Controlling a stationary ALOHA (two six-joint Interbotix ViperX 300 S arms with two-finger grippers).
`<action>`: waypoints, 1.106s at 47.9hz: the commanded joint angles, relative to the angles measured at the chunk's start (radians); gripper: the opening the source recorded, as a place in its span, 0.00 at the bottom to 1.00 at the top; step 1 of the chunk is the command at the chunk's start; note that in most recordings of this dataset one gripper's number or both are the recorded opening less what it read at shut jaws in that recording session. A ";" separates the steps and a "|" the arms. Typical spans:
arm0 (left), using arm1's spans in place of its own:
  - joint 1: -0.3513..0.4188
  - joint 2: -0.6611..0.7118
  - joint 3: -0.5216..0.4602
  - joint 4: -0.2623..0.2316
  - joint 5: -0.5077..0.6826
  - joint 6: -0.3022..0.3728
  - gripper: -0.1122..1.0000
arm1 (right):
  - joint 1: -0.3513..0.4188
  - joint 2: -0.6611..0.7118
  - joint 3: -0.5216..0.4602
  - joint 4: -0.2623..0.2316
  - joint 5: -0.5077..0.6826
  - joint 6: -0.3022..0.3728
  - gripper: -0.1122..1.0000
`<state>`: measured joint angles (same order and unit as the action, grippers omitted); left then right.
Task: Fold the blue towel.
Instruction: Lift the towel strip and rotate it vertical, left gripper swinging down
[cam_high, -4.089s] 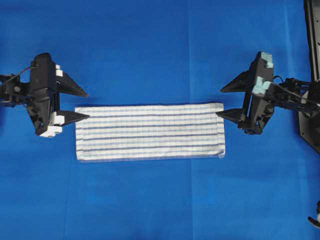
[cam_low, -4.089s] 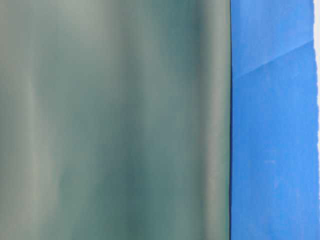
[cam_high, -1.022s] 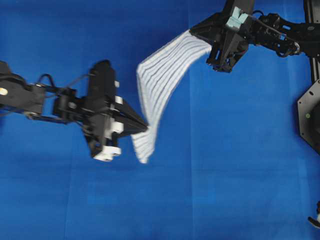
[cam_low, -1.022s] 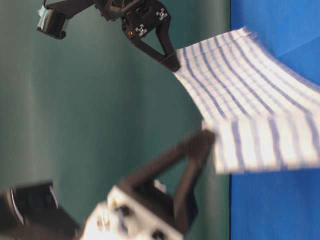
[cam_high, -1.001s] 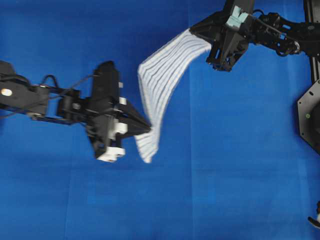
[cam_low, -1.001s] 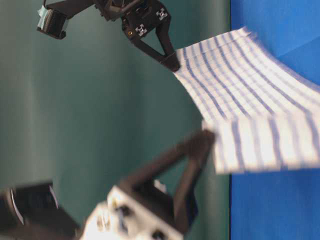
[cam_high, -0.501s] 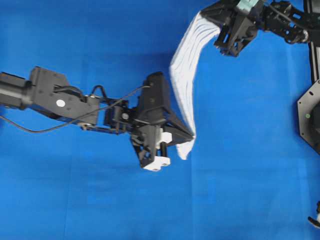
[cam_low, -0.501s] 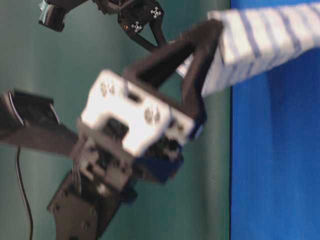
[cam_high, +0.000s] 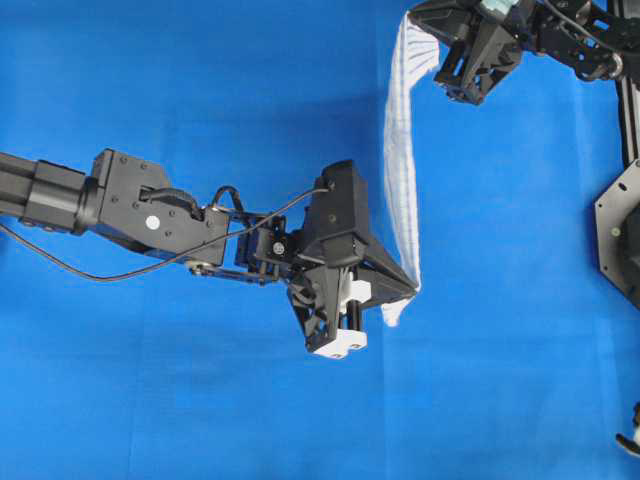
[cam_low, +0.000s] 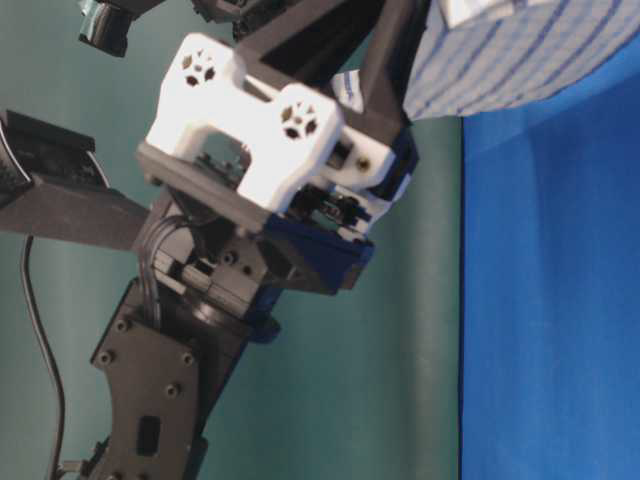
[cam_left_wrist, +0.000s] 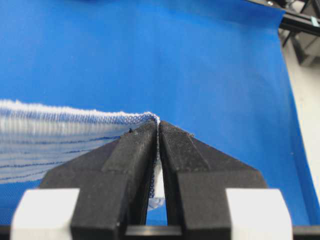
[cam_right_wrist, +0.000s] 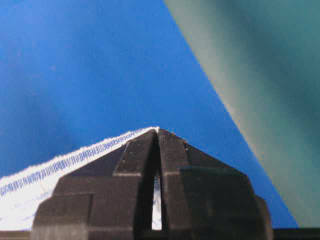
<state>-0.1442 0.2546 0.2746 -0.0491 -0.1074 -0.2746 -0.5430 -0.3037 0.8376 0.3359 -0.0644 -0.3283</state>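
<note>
The blue towel (cam_high: 400, 170), white with thin blue stripes, hangs in the air as a narrow band between both grippers. My left gripper (cam_high: 412, 290) is shut on its lower corner, right of the table's middle. My right gripper (cam_high: 418, 18) is shut on the upper corner at the top right. In the left wrist view the towel's (cam_left_wrist: 55, 140) edge is pinched between the shut left gripper (cam_left_wrist: 158, 126). The right wrist view shows the towel's (cam_right_wrist: 50, 175) hem clamped in the right gripper (cam_right_wrist: 158, 131). At table level the towel (cam_low: 520, 60) hangs top right.
The blue table covering (cam_high: 200, 100) spreads under everything. The left arm (cam_high: 150, 215) reaches across the middle of the table. A black frame (cam_high: 625, 150) runs down the right edge. A green backdrop (cam_low: 420, 350) stands behind the table.
My left gripper has carried its towel corner further right and slightly forward. The right gripper has lifted its corner toward the top edge. The towel now hangs narrower, nearly edge-on.
</note>
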 joint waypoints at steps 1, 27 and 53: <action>-0.005 -0.018 -0.021 -0.002 -0.012 -0.002 0.13 | -0.003 -0.008 -0.023 -0.003 -0.005 -0.002 0.12; -0.035 -0.051 0.078 -0.006 -0.077 -0.035 0.13 | 0.002 0.175 -0.146 -0.003 0.023 -0.003 0.12; -0.075 -0.101 0.212 -0.006 -0.175 -0.089 0.13 | 0.031 0.371 -0.325 -0.015 0.046 -0.005 0.12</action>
<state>-0.1749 0.1963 0.4893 -0.0583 -0.2623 -0.3620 -0.5062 0.0675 0.5614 0.3252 -0.0184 -0.3313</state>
